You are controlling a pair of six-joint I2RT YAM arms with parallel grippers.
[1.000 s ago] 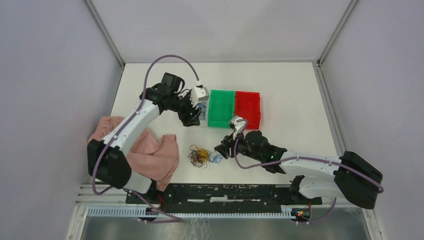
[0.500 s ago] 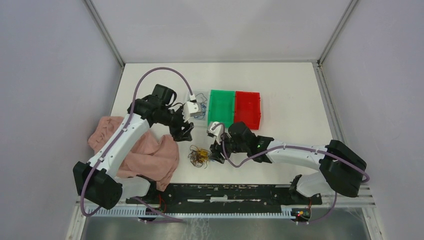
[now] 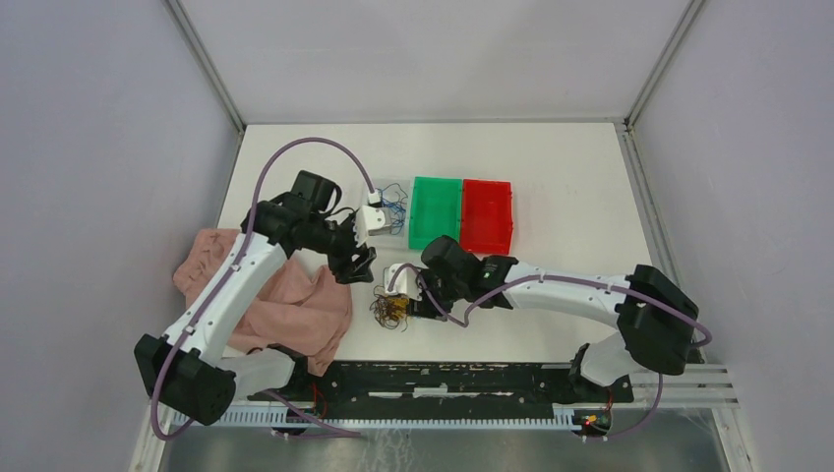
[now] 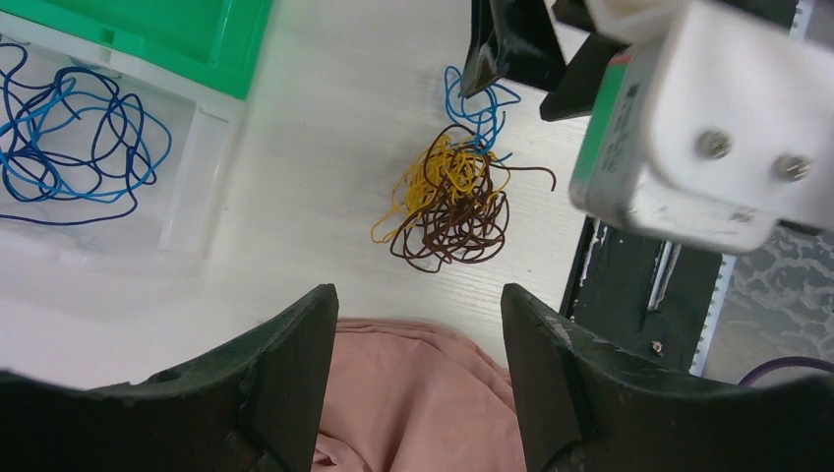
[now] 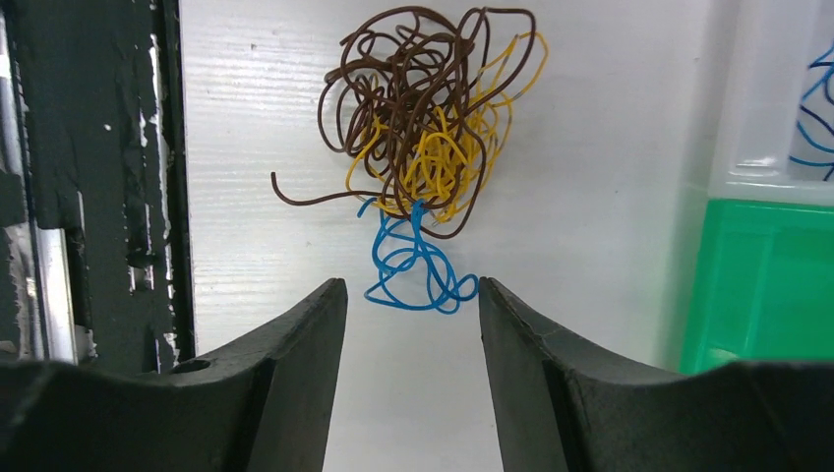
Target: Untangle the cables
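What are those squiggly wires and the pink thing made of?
The cables look like thin wire in a smooth, slightly shiny plastic coating: they hold springy loops. The pink thing looks like soft, matte cloth, since it lies in folds and wrinkles.

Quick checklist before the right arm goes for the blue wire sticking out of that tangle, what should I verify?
1. Right gripper open, nothing in it: ok.
2. Blue wire loop lined up with the gap between its fingers: ok.
3. Blue wire loop free of the brown and yellow wire tangle: not ok, its top runs into the knot.
4. Left gripper open and apart from the tangle: ok.
5. Crumpled pink cloth apart from the wires: ok.
6. Right gripper's height above the white table: cannot tell.
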